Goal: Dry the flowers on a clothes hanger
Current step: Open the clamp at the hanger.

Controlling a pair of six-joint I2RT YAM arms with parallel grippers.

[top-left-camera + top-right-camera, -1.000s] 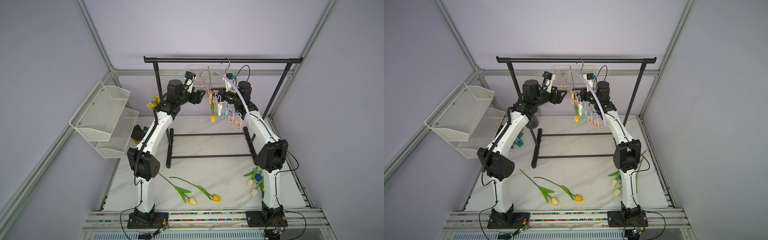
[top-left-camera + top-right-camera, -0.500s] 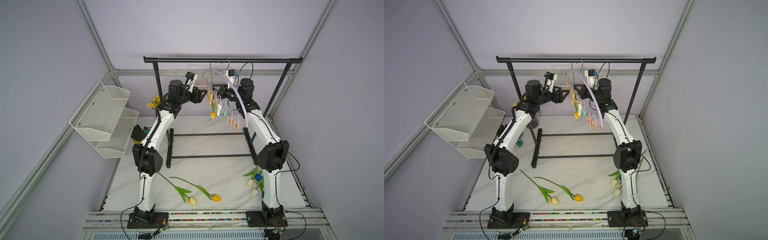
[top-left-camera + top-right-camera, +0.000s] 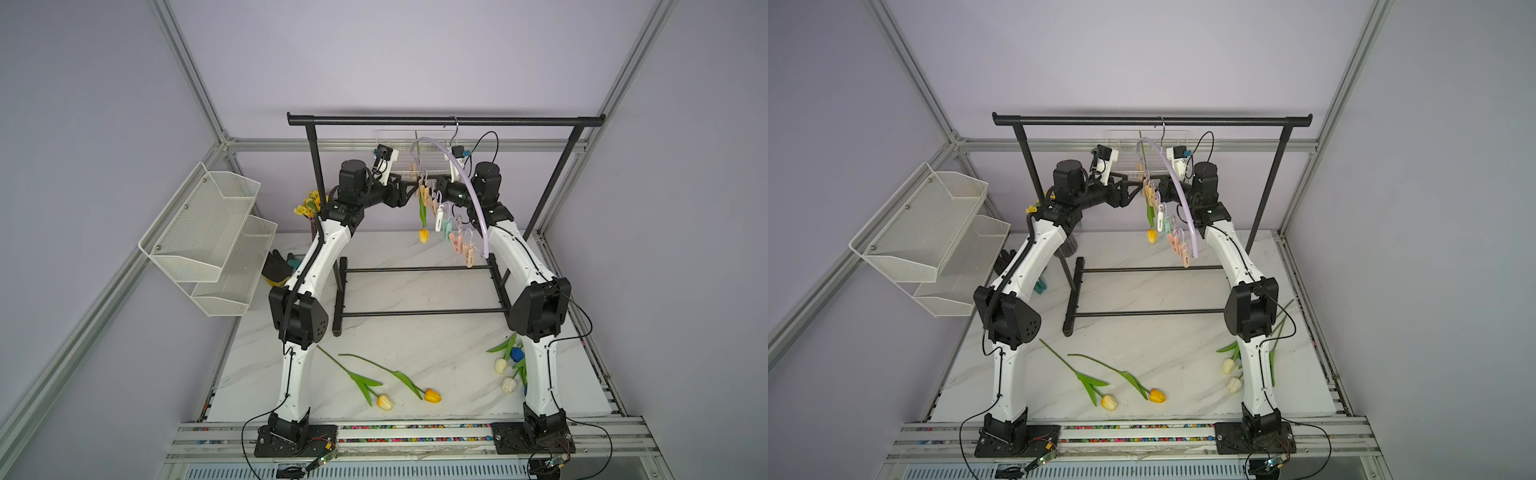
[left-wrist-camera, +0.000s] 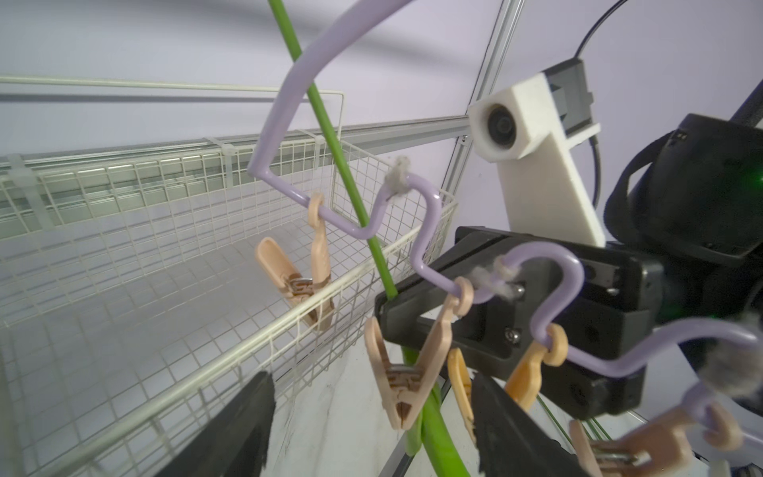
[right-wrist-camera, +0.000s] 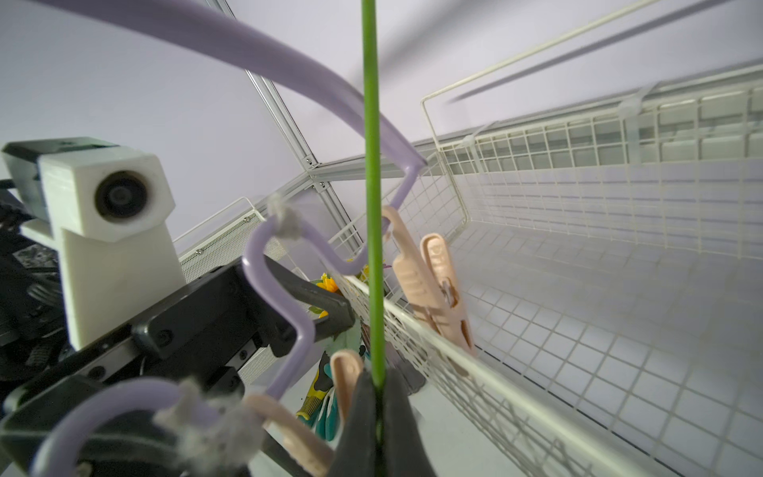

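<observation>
Lilac walls close in a white marble tabletop (image 3: 436,345), with a black garment rack (image 3: 444,121) across the back. At far left hang white mesh baskets (image 3: 208,232). The left gripper (image 4: 371,384) is spread wide, one jaw on either side of a peach clip (image 4: 402,384), and holds nothing. Just right of it an orange-headed tulip (image 3: 423,235) dangles head down below the lilac clothes hanger (image 4: 429,219), its stem pinched in the fully closed right gripper (image 5: 377,384). Whether the clip has bitten that stem I cannot tell. At best, then, one flower is up. A yellow tulip (image 3: 385,402), an orange tulip (image 3: 432,395), then white and blue tulips (image 3: 500,365) lie on the marble, all waiting.
</observation>
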